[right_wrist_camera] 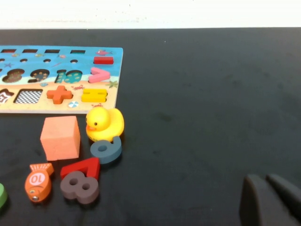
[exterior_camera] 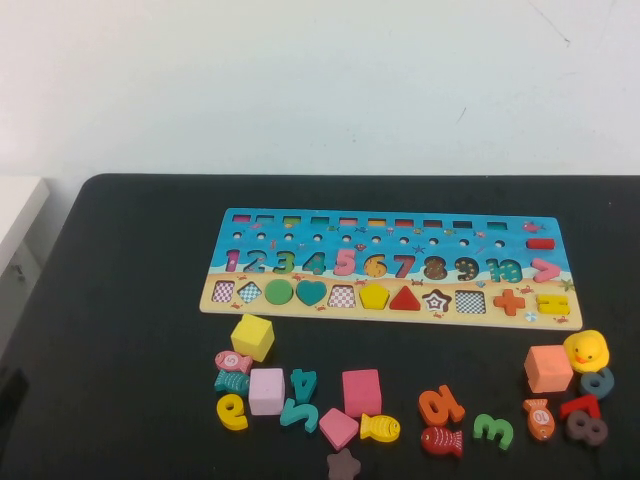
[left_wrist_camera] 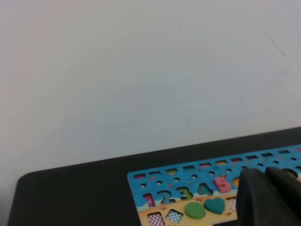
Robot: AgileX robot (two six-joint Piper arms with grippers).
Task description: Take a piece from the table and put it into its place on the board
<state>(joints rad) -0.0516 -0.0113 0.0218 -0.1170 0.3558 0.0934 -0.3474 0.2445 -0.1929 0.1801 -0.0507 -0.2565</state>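
The board (exterior_camera: 300,225) lies across the far half of the black table (exterior_camera: 130,260). The piece, a small yellow pentagon (exterior_camera: 374,296), sits flat in the board's shape row, between a checkered slot and the red triangle (exterior_camera: 405,299). Of the arms, only the left gripper's tip shows in the high view, blurred at the left edge. In the left wrist view, my left gripper (left_wrist_camera: 265,176) is held level, shut and empty, well to the left of the board (left_wrist_camera: 155,186), hiding the pentagon. My right gripper (right_wrist_camera: 265,181) shows in the right wrist view, shut and empty over bare table to the right of the board's end (right_wrist_camera: 47,63).
Loose pieces lie in front of the board: a yellow cube (exterior_camera: 252,337), two pink cubes (exterior_camera: 267,391), a salmon cube (exterior_camera: 548,369), a rubber duck (exterior_camera: 586,350), a yellow fish (exterior_camera: 380,428) and several numerals. A white cabinet (exterior_camera: 15,215) stands left of the table.
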